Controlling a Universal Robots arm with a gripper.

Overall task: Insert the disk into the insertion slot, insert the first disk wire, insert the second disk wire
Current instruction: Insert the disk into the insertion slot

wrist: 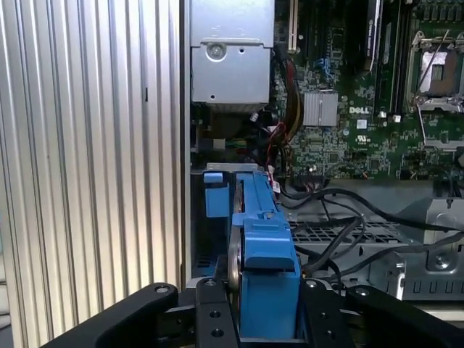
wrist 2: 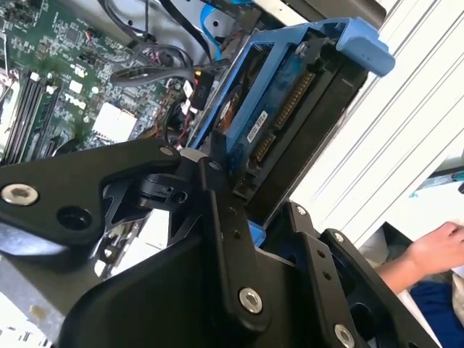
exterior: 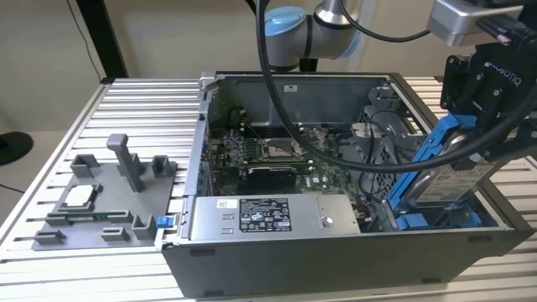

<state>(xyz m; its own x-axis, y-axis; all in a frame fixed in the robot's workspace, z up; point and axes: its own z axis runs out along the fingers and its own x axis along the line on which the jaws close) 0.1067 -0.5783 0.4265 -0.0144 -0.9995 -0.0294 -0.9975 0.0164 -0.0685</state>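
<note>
The claw (exterior: pixel 480 135) grasps the disk (exterior: pixel 449 182) edge-on and tilted, seemingly to line it up with the slot (exterior: pixel 441 220) just beneath.

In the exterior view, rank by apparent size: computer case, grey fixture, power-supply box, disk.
1. Computer case
2. grey fixture
3. power-supply box and disk look alike, the gripper covering part of the disk.

On the desk (exterior: pixel 143 107), a parts fixture (exterior: pixel 100 211) lies at the computer case's (exterior: pixel 336 267) 9 o'clock. Inside the case, the power-supply box (exterior: pixel 273 217) sits at 7 o'clock, with the disk (exterior: pixel 457 184) tilted over the insertion slot (exterior: pixel 436 221) at 4 o'clock.
</note>
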